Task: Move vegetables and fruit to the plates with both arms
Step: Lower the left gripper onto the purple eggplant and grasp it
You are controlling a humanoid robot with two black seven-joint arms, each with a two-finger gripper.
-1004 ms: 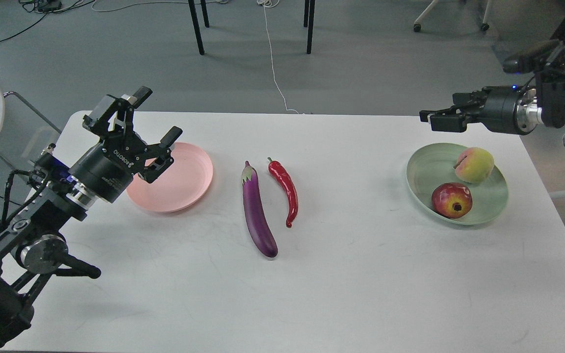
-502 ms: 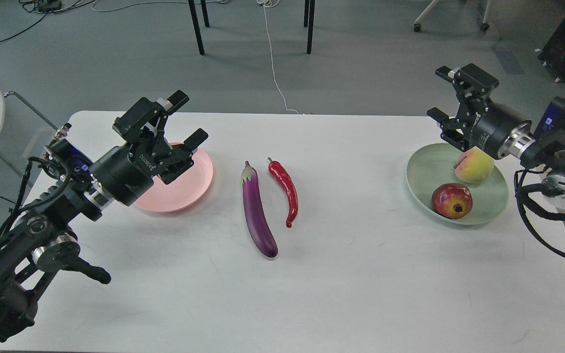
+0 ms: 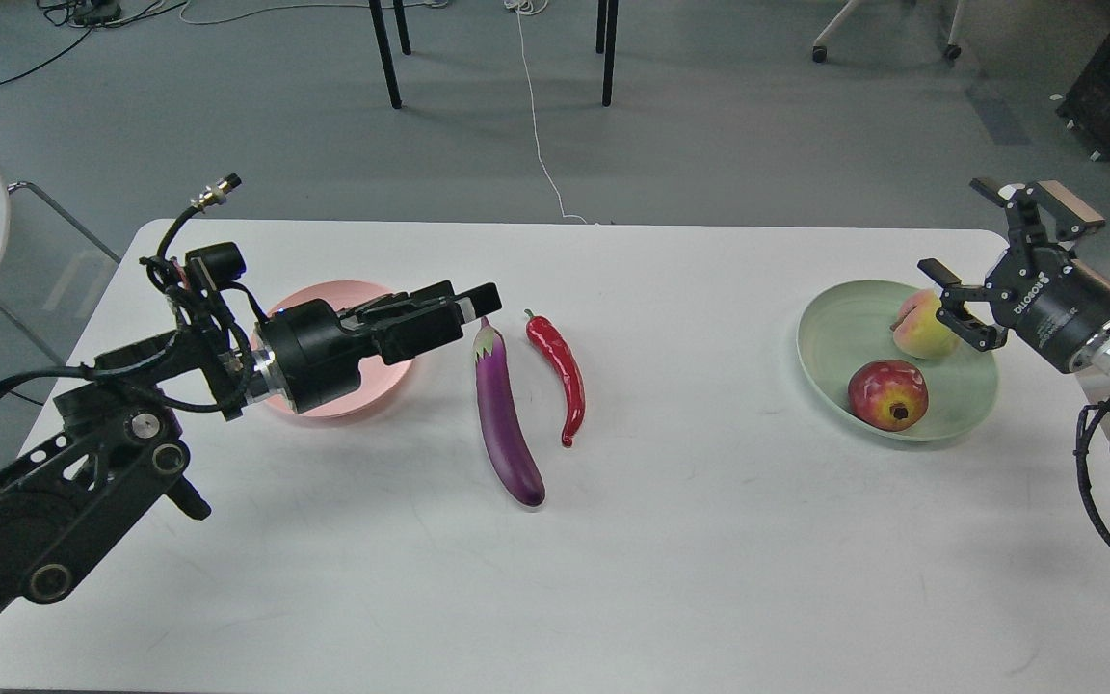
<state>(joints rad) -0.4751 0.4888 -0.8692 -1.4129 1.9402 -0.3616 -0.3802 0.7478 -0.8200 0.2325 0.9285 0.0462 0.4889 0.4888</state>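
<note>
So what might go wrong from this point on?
The left gripper is still well above the cap end of the eggplant, which lies close beside the chili pepper; a sideways approach might nudge the eggplant into the chili.

The glossy, tapered eggplant may slip if it is gripped at that thin end.

The right gripper is open well above the peach on the green plate; a bump might roll the peach toward the pomegranate.

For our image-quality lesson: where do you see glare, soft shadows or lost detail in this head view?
Head view: white glints streak the chili and eggplant; faint, soft shadows lie on the table beside them, so the light looks diffuse; the left end effector is dark, its fingers hard to separate.
</note>
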